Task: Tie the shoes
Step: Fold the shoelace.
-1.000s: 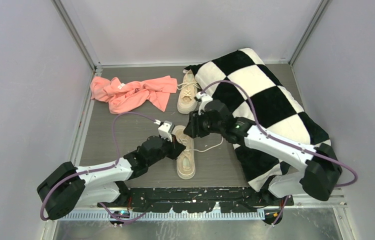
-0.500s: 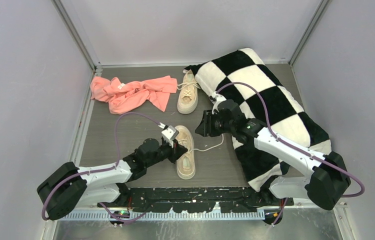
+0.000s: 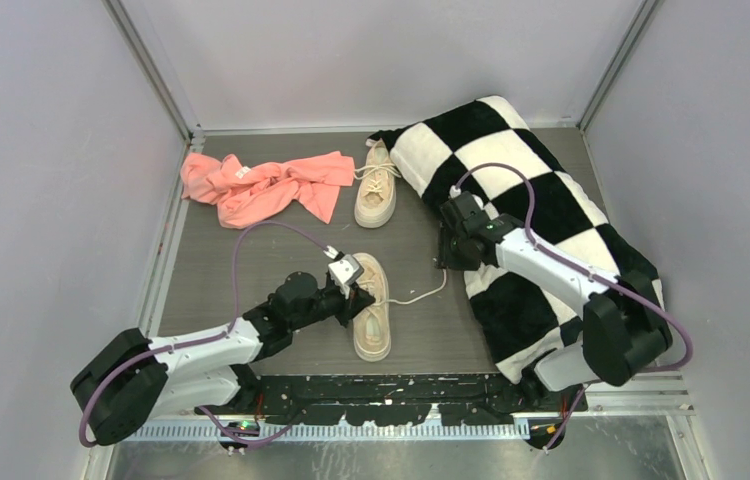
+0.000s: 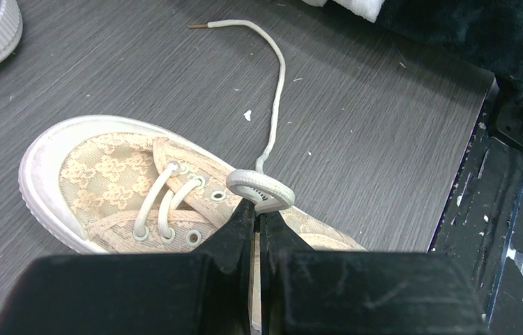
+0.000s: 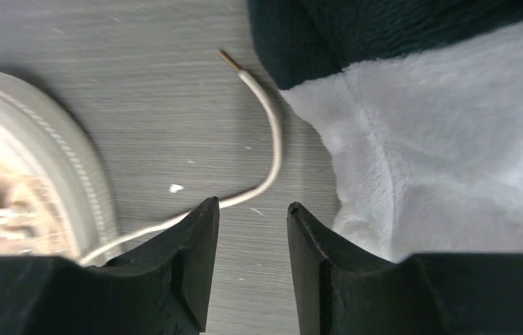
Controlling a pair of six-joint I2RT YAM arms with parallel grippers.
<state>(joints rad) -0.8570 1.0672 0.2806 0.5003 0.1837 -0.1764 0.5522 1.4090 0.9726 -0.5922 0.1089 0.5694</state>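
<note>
Cream lace loop (image 4: 262, 190) of shoe (image 4: 105, 174) at table's (image 3: 251, 270) near edge sits pinched in my left gripper (image 4: 257, 209); my right gripper (image 5: 252, 216) half-open over loose lace end (image 5: 267, 125).

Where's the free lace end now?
Free lace end: right of the near sneaker, at the checkered pillow's edge; in the right wrist view it lies ahead of the open right end effector.

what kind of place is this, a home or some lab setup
Probably a robot lab cell, not a home: plain panels box in a grey table, with two bolted arms and staged props, sneakers and a checkered pillow.
</note>
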